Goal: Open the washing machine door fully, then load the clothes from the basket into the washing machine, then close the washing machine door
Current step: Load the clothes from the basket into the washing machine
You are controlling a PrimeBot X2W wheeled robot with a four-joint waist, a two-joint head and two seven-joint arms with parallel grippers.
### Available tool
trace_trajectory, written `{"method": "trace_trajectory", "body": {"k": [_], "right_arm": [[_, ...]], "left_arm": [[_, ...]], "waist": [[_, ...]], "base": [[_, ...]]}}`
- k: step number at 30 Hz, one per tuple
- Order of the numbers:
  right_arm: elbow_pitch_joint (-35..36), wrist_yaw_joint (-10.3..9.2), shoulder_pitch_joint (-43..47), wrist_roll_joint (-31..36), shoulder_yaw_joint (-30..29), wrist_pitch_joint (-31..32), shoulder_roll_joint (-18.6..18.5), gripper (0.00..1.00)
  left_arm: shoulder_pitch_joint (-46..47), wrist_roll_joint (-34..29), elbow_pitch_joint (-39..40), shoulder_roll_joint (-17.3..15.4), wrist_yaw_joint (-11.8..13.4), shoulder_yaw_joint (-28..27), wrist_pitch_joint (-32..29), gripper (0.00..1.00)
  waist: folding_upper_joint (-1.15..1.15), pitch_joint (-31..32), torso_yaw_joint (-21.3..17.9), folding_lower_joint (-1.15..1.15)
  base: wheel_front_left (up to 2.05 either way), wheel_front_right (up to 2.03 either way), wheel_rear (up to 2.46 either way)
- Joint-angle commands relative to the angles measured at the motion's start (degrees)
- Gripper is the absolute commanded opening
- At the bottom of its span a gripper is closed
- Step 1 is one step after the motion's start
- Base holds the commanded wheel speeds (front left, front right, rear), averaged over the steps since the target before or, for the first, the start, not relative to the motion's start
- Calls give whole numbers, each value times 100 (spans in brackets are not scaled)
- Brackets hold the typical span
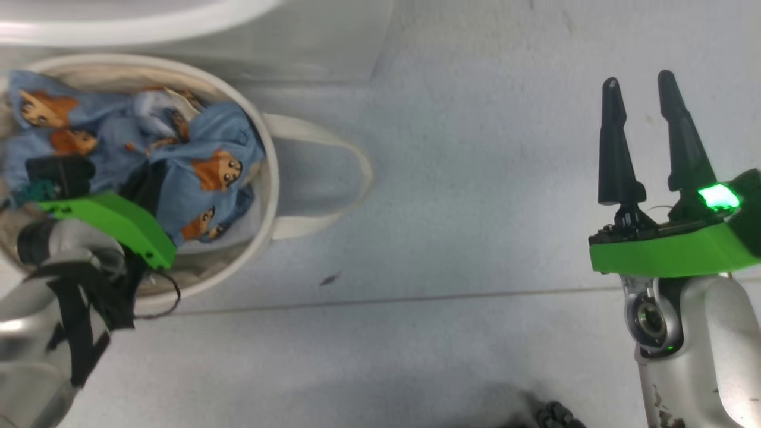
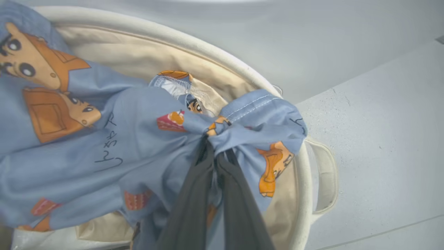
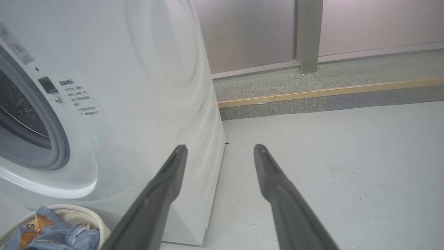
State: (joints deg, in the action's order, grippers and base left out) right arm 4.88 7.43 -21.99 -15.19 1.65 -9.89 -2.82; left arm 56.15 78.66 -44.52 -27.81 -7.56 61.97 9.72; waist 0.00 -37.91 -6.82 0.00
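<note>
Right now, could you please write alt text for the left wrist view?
The left gripper is shut on a fold of the light blue cartoon-print clothes inside the cream basket. The basket stands on a pale grey floor.

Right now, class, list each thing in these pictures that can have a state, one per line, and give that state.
washing machine, round drum mouth uncovered.
basket, upright on the floor, holding laundry.
clothes, bunched in the basket, one fold pinched.
left pincer, shut on the clothes.
right pincer, open and empty, over the floor.
</note>
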Motion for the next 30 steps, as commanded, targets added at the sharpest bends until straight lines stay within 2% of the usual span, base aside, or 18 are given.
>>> {"method": "trace_trajectory", "body": {"k": [1, 8, 12, 26, 30], "right_arm": [[136, 6, 107, -23, 102, 13, -6, 100], [-203, 6, 191, -61, 112, 51, -6, 100], [-370, 6, 302, -117, 111, 50, -6, 100], [-830, 6, 779, -326, 114, 28, -6, 100], [-879, 6, 871, -347, 96, 37, -6, 100]], "left_arm": [[-128, 21, 72, -320, 8, -79, 100, 0], [-411, -9, 467, -448, 8, 93, 466, 0], [-570, -126, 651, -509, 8, -56, 520, 0], [-1629, -1793, 1415, -494, 8, -2120, 527, 0], [-1900, -2121, 1625, -449, 8, -2478, 527, 0]], "waist": [[0, 312, 118, 0], [0, 1088, 274, 0], [0, 1499, 337, 0], [0, 2698, 303, 0], [0, 2901, 287, 0]], "base": [[0, 0, 0], [0, 0, 0], [0, 0, 0], [0, 0, 0], [0, 0, 0]]}}
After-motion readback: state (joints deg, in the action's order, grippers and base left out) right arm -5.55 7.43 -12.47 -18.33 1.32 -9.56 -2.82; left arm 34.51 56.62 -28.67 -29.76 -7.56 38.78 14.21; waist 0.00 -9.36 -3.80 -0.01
